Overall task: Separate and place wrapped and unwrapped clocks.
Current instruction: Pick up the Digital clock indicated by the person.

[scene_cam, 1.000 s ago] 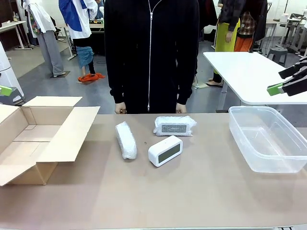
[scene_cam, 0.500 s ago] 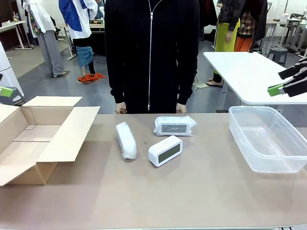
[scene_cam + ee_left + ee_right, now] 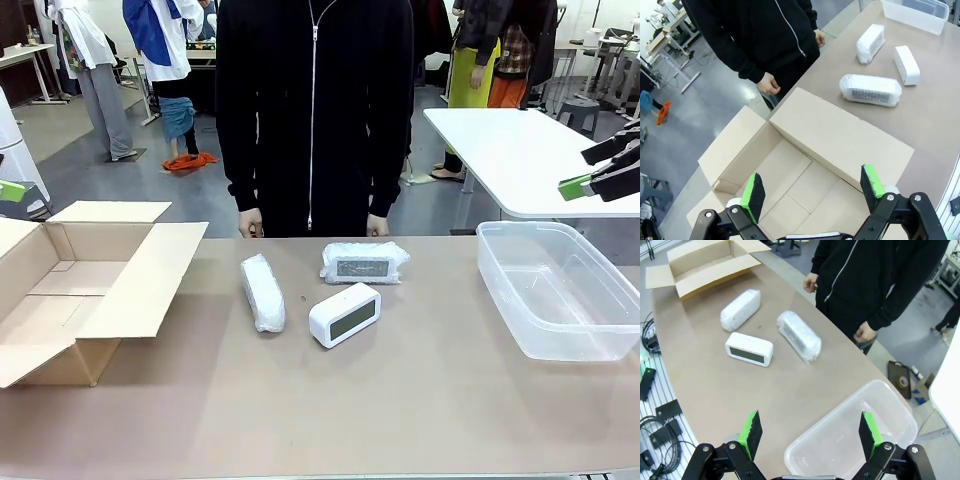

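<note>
Nothing was sorted yet: the bare clock (image 3: pixel 344 314) sat on the surface (image 3: pixel 420 410), one wrapped clock (image 3: pixel 263 292) at its 10 o'clock, the other wrapped clock (image 3: pixel 364 263) at 12, with the left end effector (image 3: pixel 811 189) and right end effector (image 3: pixel 808 432) both spread and empty.

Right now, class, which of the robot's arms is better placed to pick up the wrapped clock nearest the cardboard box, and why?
Probably the left. The left gripper, open, hangs over the cardboard box, and that wrapped clock lies on the box's side; the right gripper hangs over the clear tub.
</note>
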`<action>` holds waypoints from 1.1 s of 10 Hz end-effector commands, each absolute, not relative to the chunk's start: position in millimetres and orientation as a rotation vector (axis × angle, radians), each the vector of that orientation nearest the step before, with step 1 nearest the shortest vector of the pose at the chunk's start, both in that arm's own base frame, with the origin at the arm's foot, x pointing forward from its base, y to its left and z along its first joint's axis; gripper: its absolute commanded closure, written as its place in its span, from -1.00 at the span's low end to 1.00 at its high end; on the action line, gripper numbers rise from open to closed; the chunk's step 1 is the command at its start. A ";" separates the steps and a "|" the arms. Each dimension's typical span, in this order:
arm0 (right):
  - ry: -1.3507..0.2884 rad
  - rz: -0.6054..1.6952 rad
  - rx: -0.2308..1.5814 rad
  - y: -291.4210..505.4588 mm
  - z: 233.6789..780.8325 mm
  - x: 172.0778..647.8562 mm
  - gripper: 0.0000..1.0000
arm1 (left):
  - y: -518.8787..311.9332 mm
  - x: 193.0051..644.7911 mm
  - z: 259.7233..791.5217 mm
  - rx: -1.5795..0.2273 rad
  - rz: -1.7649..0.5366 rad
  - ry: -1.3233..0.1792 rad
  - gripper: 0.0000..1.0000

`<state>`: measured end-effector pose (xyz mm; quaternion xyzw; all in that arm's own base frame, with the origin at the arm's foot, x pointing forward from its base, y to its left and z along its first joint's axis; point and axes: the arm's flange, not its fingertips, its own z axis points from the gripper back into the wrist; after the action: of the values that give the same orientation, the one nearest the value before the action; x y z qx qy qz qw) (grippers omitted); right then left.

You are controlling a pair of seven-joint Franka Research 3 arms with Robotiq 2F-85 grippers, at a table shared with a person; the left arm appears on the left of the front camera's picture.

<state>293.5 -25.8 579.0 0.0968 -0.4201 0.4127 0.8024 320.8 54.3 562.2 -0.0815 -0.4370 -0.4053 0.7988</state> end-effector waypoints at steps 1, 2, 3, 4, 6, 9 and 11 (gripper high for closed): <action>-0.898 0.886 0.220 -24.0 578.4 294.1 -1.00 | 54.1 322.4 561.0 -0.182 -0.868 -0.937 -1.00; -0.898 0.886 0.220 -24.0 578.4 294.1 -1.00 | 54.1 322.4 561.0 -0.182 -0.868 -0.937 -1.00; -0.898 0.886 0.220 -24.0 578.4 294.1 -1.00 | 54.1 322.4 561.0 -0.182 -0.868 -0.937 -1.00; -0.898 0.886 0.220 -24.0 578.4 294.1 -1.00 | 54.1 322.4 561.0 -0.182 -0.868 -0.937 -1.00; -0.898 0.886 0.220 -24.0 578.4 294.1 -1.00 | 54.1 322.4 561.0 -0.182 -0.868 -0.937 -1.00; -0.898 0.886 0.220 -24.0 578.4 294.1 -1.00 | 54.1 322.4 561.0 -0.182 -0.868 -0.937 -1.00; -0.898 0.886 0.220 -24.0 578.4 294.1 -1.00 | 54.1 322.4 561.0 -0.182 -0.868 -0.937 -1.00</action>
<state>293.4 -25.7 579.2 0.0963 -0.4201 0.4128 0.8024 320.9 54.3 562.1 -0.0821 -0.4370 -0.4049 0.7990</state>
